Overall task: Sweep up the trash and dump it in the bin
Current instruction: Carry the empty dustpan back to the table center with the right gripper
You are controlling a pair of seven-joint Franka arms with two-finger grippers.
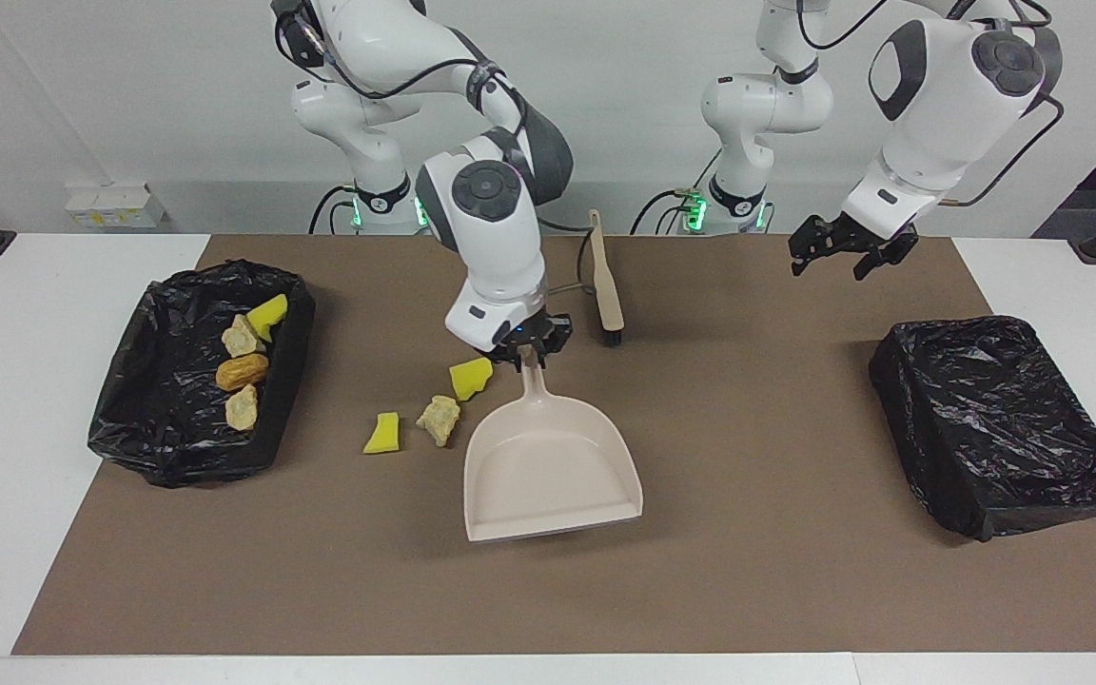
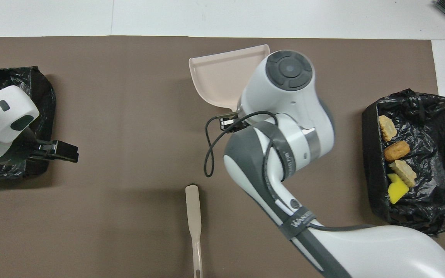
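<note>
Right gripper (image 1: 526, 356) holds dustpan (image 1: 548, 471) beside three floor scraps (image 1: 438, 420)

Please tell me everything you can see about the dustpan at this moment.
The dustpan is pale beige, looks like smooth plastic, and is empty. It has a flat tray with raised side walls and a narrow straight handle. The right gripper is shut on the handle's end. The open lip points away from the robots, low over the brown mat. Three scraps lie on the mat beside it, apart from it.
</note>
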